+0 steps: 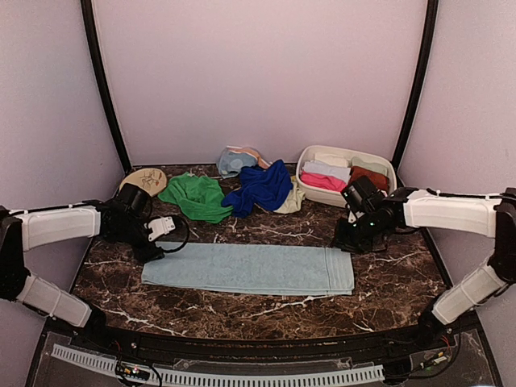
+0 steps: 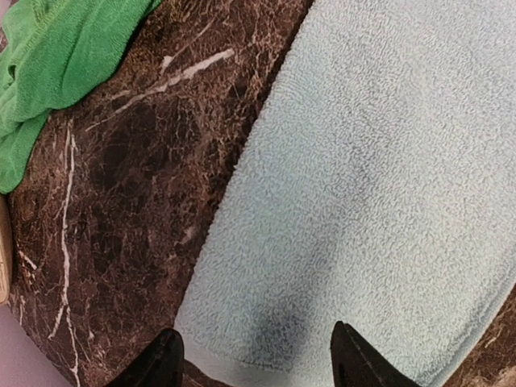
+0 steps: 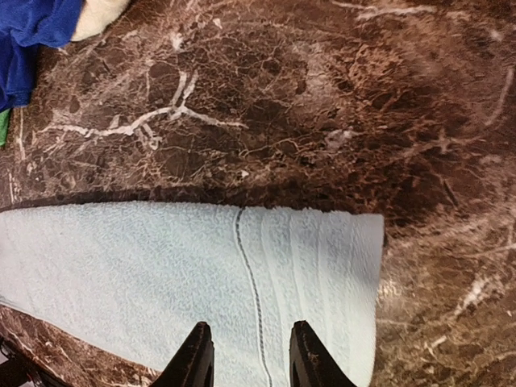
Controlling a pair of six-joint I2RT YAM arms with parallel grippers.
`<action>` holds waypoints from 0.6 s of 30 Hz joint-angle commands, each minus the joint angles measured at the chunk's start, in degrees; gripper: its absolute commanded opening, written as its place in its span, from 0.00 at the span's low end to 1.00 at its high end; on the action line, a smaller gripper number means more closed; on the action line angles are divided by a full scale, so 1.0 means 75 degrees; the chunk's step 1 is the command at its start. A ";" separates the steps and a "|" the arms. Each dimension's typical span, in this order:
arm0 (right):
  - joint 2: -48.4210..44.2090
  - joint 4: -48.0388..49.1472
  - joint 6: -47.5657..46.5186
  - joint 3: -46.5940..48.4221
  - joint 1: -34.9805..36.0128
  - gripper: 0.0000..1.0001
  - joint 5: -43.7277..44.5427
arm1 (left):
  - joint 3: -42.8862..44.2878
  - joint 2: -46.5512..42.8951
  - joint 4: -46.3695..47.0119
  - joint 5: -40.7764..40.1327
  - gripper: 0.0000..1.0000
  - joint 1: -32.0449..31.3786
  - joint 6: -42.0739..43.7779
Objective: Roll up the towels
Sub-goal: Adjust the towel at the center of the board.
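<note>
left end effector [image 2: 254, 332] gaping, right end effector [image 3: 251, 326] part-spread (both empty) over pale-blue towel [image 1: 250, 268]

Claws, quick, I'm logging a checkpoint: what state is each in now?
Left claw: open, empty, over the light blue towel.
Right claw: open, empty, over the same towel.

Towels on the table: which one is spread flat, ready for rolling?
The light blue towel, a long flat strip at the front between both arms. The green towel and royal blue towel lie crumpled behind it.
</note>
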 commanded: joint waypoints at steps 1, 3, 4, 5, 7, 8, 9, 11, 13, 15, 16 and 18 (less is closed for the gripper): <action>0.0923 0.1334 -0.0158 -0.0160 -0.0279 0.33 -0.0704 | -0.0386 0.0362 0.0615 -0.0287 0.65 0.0050 0.0017; 0.1158 0.1714 -0.0122 -0.0472 -0.0512 0.33 -0.0985 | -0.0631 0.0415 0.0698 -0.0408 0.67 0.0074 0.0126; 0.1231 0.1905 -0.0116 -0.0630 -0.0609 0.33 -0.1083 | -0.0748 0.0417 0.0756 -0.0469 0.68 0.0081 0.0173; 0.1302 0.2049 -0.0120 -0.0786 -0.0750 0.33 -0.1149 | -0.0874 0.0399 0.0809 -0.0512 0.69 0.0092 0.0230; 0.1359 0.2273 -0.0141 -0.1016 -0.0870 0.32 -0.1257 | -0.1140 0.0307 0.1031 -0.0623 0.70 0.0102 0.0314; 0.1510 0.2344 -0.0160 -0.1069 -0.0892 0.32 -0.1243 | -0.1250 0.0260 0.1109 -0.0680 0.72 0.0105 0.0316; 0.1581 0.2394 -0.0183 -0.1096 -0.0907 0.31 -0.1219 | -0.1282 0.0225 0.1055 -0.0660 0.73 0.0115 0.0322; 0.1627 0.2487 -0.0140 -0.1164 -0.0907 0.30 -0.1175 | -0.1174 0.0198 0.0746 -0.0529 0.73 0.0126 0.0262; 0.1600 0.2530 -0.0047 -0.1172 -0.0896 0.29 -0.1146 | -0.0938 0.0159 0.0401 -0.0355 0.74 0.0143 0.0208; 0.1479 0.2677 0.0062 -0.1288 -0.0897 0.29 -0.1139 | -0.0585 0.0050 0.0038 -0.0007 0.74 0.0234 0.0079; 0.1475 0.2701 0.0094 -0.1359 -0.0902 0.29 -0.1074 | -0.0314 0.0003 -0.0201 0.0297 0.74 0.0301 -0.0035; 0.1232 0.2681 0.0073 -0.1469 -0.0899 0.29 -0.0921 | 0.0272 -0.0030 -0.0626 0.0763 0.74 0.0417 -0.0337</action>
